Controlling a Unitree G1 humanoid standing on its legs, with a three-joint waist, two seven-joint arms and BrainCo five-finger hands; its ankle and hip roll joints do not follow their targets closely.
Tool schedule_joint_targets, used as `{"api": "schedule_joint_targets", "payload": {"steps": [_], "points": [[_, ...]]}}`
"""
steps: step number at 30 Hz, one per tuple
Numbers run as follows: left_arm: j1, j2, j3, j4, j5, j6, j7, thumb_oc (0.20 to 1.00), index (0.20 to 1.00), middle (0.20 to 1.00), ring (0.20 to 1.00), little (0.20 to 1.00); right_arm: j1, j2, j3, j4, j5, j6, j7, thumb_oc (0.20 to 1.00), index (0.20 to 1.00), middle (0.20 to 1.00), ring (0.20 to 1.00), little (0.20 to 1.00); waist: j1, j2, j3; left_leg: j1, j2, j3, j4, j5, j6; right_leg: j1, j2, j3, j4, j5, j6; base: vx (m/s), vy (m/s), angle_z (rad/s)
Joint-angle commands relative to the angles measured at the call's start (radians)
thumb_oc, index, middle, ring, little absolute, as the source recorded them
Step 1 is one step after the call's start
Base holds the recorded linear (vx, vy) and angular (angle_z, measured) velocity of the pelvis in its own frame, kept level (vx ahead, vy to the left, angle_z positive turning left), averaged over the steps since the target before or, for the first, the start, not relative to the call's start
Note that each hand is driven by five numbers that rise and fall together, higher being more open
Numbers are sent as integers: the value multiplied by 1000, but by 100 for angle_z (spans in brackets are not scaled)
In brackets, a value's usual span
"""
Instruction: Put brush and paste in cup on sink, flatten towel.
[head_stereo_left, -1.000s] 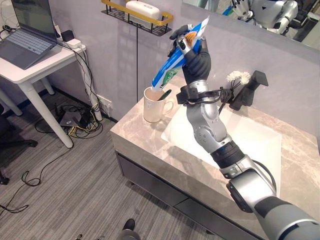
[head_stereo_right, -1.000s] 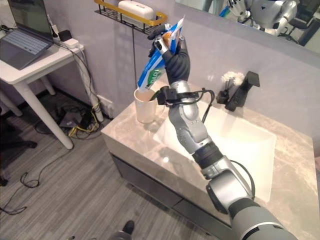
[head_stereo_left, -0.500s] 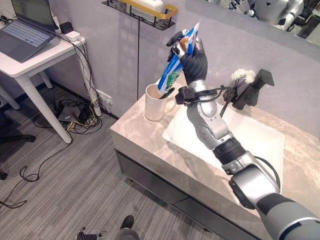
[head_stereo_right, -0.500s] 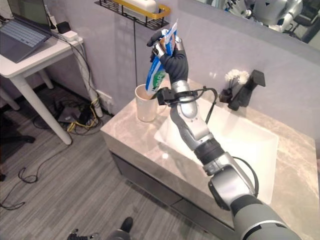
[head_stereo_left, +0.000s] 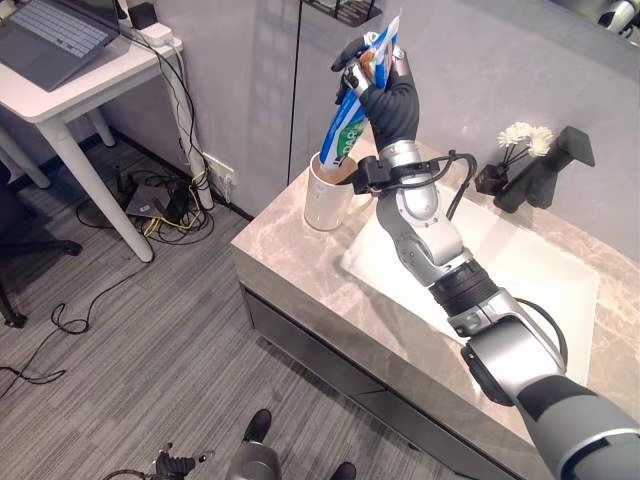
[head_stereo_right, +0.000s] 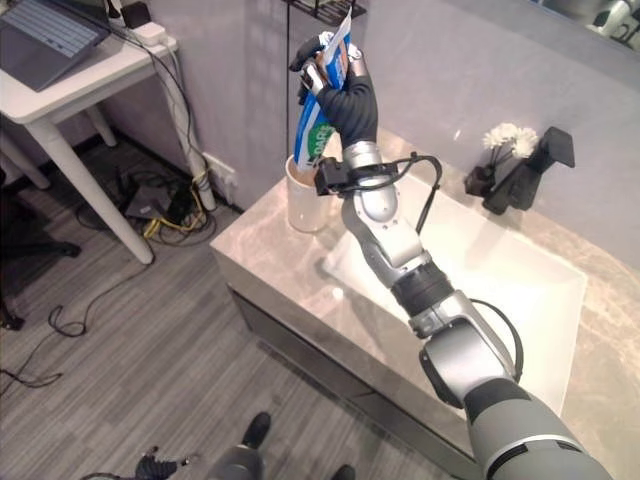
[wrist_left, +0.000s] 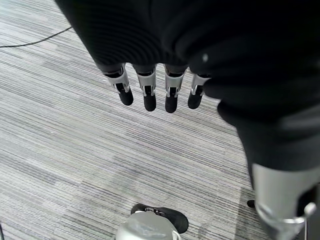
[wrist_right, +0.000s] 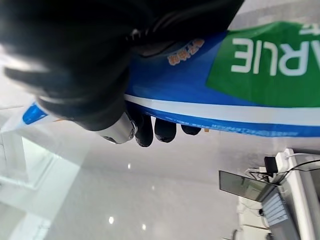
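Observation:
My right hand (head_stereo_left: 392, 108) is shut on a blue, white and green toothpaste tube (head_stereo_left: 348, 128), held high against the wall. The tube stands steeply, and its lower end reaches the mouth of a cream mug (head_stereo_left: 326, 204) at the counter's far left corner. From the right wrist view the tube (wrist_right: 260, 80) crosses over my curled fingers (wrist_right: 145, 131). My left hand (wrist_left: 150, 95) hangs over the grey floor with straight fingers and holds nothing.
A white sink basin (head_stereo_left: 525, 275) lies right of the mug in the marble counter (head_stereo_left: 300, 270). A black faucet (head_stereo_left: 548, 168) and white flowers (head_stereo_left: 518, 135) stand at the back. A white table (head_stereo_left: 70, 75) with a laptop stands on the left, with cables on the floor.
My right hand has turned the tube more upright and brought its lower end down to the mug's mouth. The head camera has shifted, so the whole scene sits differently.

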Motion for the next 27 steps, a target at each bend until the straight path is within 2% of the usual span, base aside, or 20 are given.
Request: {"api": "schedule_joint_targets", "payload": {"steps": [1, 12, 27], "points": [[-37, 47, -43, 64, 8, -18, 31, 1000, 1000, 1000, 1000, 1000, -130, -43, 4, -18, -36, -38, -20, 200, 200, 200, 200, 200, 21, -44, -1, -43, -47, 5, -16, 21, 50, 59, -113, 15, -1, 101, 67, 0, 0, 0], [-56, 47, -54, 68, 15, -12, 47, 1000, 1000, 1000, 1000, 1000, -113, 0, 16, -25, -34, -48, -24, 200, 200, 200, 200, 200, 5, -60, 12, -44, -43, 20, -16, 17, 51, 49, -111, 24, -1, 97, 64, 1, 0, 0], [-41, 38, -42, 95, 16, -9, 42, 1000, 1000, 1000, 1000, 1000, -96, -14, 35, 0, -78, -31, -25, 200, 200, 200, 200, 200, -7, -44, 7, -37, -39, 28, -16, 14, 52, 47, -112, 30, -1, 98, 66, 3, 1, -4]]}}
